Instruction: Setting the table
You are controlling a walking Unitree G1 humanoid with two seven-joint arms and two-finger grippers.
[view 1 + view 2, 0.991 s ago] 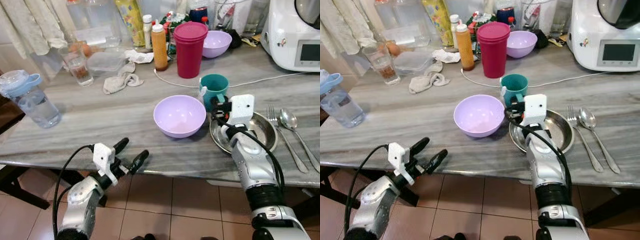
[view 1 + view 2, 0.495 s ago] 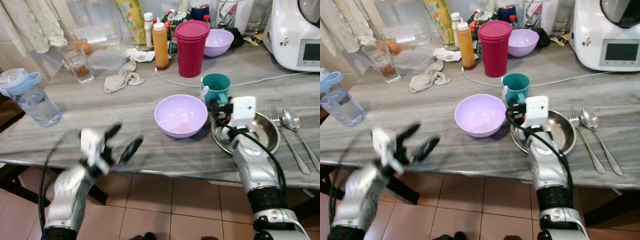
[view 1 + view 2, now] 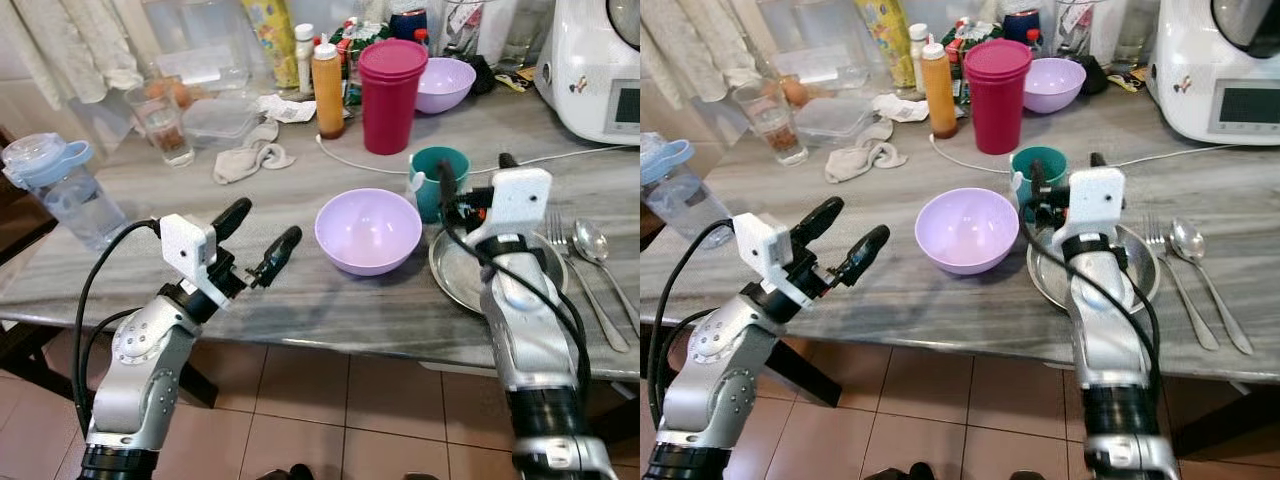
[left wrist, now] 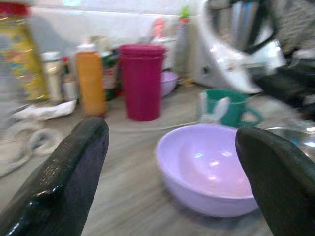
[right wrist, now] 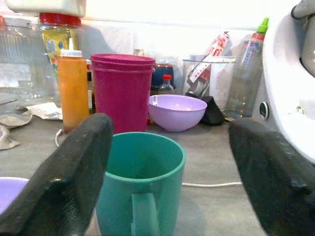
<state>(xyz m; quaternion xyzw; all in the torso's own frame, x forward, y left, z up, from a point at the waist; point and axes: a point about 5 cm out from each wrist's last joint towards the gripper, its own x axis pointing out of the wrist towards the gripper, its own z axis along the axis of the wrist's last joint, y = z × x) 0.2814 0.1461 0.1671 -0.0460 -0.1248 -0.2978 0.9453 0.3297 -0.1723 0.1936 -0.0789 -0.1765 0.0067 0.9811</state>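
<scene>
My right gripper stood open before the green mug. My left gripper, open too, faced the purple bowl. I judged the next move was drawing back from the mug.

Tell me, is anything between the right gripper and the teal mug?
Nothing visible is. The right gripper is open above the metal plate, with the teal mug right ahead between the lines of its two fingers. The purple bowl sits off to the mug's left, out of the way.
</scene>
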